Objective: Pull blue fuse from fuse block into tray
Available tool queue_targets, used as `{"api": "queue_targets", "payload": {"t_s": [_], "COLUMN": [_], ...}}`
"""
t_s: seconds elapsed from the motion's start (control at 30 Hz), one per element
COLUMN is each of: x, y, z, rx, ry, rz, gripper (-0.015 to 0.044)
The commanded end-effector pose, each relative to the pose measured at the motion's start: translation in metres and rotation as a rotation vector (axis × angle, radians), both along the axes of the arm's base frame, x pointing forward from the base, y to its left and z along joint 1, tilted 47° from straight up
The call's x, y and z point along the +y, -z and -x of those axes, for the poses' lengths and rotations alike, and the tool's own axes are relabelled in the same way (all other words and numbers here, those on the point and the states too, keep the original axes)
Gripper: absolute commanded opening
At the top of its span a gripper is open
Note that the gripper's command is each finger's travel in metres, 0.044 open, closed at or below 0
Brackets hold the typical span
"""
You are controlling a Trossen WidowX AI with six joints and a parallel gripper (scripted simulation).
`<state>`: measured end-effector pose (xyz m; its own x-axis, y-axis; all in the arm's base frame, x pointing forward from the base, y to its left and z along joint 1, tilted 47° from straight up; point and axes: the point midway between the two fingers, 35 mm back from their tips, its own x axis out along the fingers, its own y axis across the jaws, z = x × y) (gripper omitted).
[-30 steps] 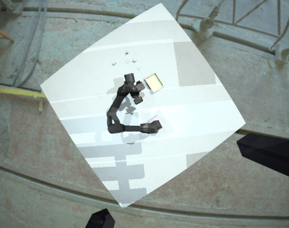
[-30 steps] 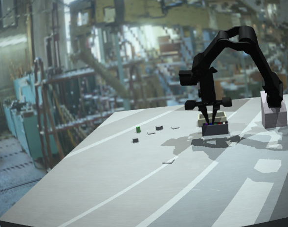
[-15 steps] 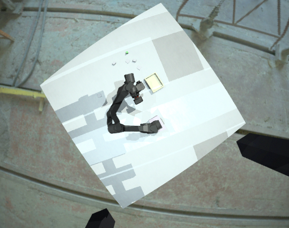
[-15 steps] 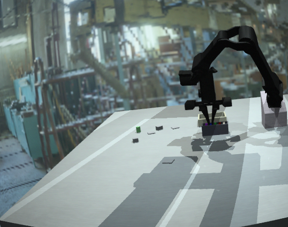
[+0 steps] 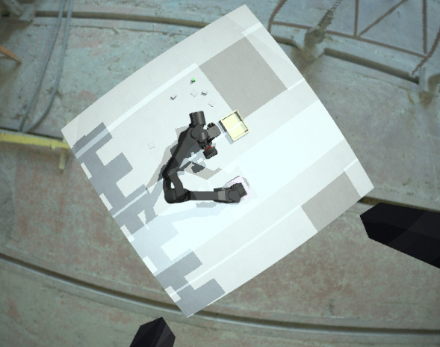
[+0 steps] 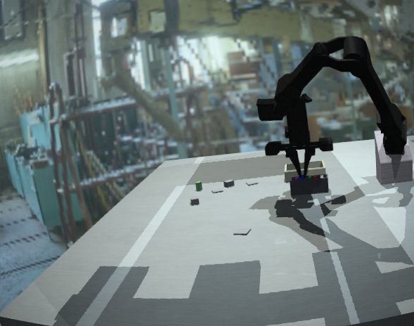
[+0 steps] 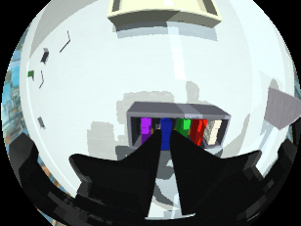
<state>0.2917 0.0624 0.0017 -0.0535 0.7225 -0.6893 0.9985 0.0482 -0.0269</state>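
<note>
My gripper (image 6: 303,176) (image 7: 165,133) points down over the dark fuse block (image 6: 309,189) (image 7: 176,111) and is shut on the blue fuse (image 6: 302,178) (image 7: 166,127), near its top. The fuse is upright in line with its slot; its lower part is hidden, so I cannot tell whether it is raised. The purple fuse (image 7: 146,127) is on one side; the green fuse (image 7: 184,127), red fuse (image 7: 197,130) and white fuse (image 7: 213,130) are on the other, in the block. The cream tray (image 5: 241,136) (image 6: 290,173) (image 7: 163,20) stands behind the block, with nothing visible inside.
A small green cylinder (image 5: 193,80) (image 6: 199,186) and several small grey pieces lie to the left in the exterior view. A pinkish block (image 6: 393,172) (image 7: 281,109) stands to the right at the arm's base. The arm hides most of the fuse block in the top view.
</note>
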Motion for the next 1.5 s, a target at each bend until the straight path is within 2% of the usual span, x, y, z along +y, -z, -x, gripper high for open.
{"api": "queue_targets", "payload": {"t_s": [0.0,1.47], "x": [-0.002,-0.017], "y": [-0.001,-0.016], "z": [0.000,-0.002], "rx": [-0.003,-0.002], "ry": [-0.004,-0.003], "rz": [0.003,0.002], "gripper": [0.0000,0.0000]}}
